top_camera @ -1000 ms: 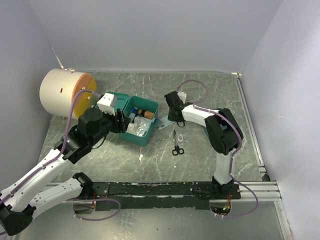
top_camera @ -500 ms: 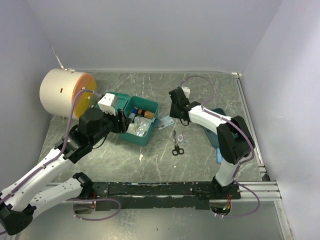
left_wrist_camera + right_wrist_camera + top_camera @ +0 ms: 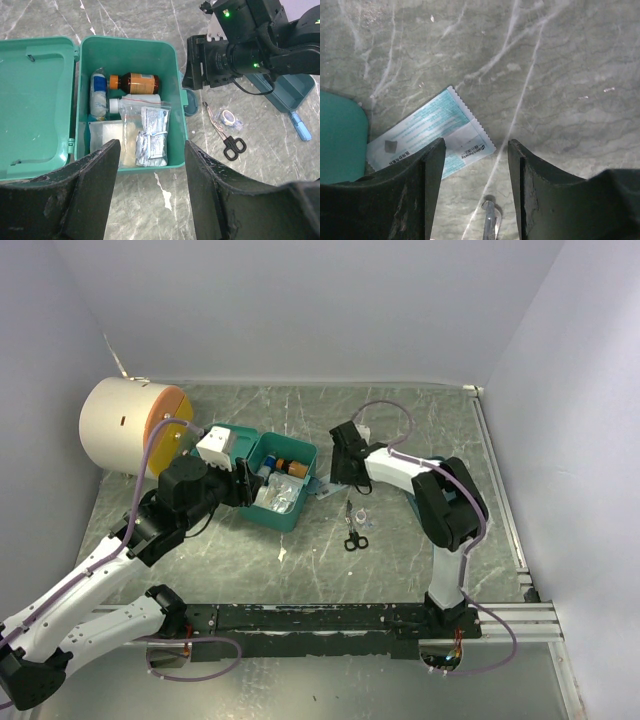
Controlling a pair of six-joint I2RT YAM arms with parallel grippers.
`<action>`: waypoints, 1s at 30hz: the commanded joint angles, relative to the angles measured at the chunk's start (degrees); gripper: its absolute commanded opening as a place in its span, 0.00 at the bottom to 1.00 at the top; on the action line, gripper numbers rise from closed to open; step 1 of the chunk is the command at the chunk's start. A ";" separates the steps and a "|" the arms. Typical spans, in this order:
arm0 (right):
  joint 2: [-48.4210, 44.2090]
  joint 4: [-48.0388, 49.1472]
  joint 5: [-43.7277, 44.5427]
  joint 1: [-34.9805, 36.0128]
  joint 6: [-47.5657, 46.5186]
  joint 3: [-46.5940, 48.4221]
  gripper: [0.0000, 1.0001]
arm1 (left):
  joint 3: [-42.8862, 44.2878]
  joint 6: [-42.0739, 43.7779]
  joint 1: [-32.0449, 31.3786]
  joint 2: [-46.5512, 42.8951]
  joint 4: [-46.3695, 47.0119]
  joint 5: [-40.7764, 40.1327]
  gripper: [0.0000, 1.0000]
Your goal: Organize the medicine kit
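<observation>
Two empty grippers here. Left gripper hovers, jaws parted, over the medicine kit, lid open, centre-left of the top view. Probably rigid, light, slick plastic, so I'd pinch a side wall. Right gripper gapes over a flimsy packet.

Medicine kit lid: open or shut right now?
Open. The medicine kit has its lid lying flat alongside; a brown bottle and packets show inside.

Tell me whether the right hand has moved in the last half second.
Yes. Seen from above, the right hand shifted left, closer to the open teal green plastic medicine kit.
</observation>
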 commanded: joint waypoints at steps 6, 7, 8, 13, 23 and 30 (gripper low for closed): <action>5.49 -3.29 -0.94 -0.27 -0.41 4.31 0.30 | 0.65 -0.30 0.19 -1.13 1.42 0.81 0.65; 6.91 -3.29 -1.13 -0.29 -0.28 4.06 0.25 | 0.64 -0.29 0.17 -1.16 1.33 0.72 0.65; 7.00 -3.15 -1.12 -0.31 -0.05 3.73 0.19 | 0.68 -0.29 0.17 -1.16 1.21 0.64 0.65; 6.11 -1.44 -0.27 -0.27 0.62 2.36 0.00 | 0.61 -0.29 0.17 -1.34 1.30 0.82 0.65; -4.45 3.84 1.45 -0.37 0.66 -0.29 0.00 | 0.61 -0.38 0.17 -1.42 1.28 0.81 0.65; -4.04 -0.47 7.36 0.20 4.39 0.90 0.00 | 0.73 -0.38 0.17 -1.47 1.15 0.67 0.65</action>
